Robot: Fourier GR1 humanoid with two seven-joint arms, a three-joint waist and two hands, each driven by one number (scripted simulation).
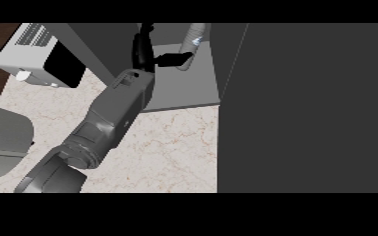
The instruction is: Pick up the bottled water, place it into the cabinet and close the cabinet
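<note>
The bottled water (193, 44), clear with a pale label, stands slightly tilted on the cabinet's grey shelf (184, 90), near the back. My left hand (145, 50) is just left of it at the end of the grey forearm that rises from the lower left. Its fingers point straight up into the cabinet and its thumb (174, 58) stretches right and touches the bottle's lower side. The hand is open, not curled round the bottle. The cabinet's dark door (295, 105) stands swung open and fills the right of the view. My right hand does not show.
A white and black appliance (37, 55) sits at the upper left on the marble counter (170, 145). A grey rounded object (13, 140) lies at the left edge. The cabinet's left wall (96, 45) runs close beside my forearm.
</note>
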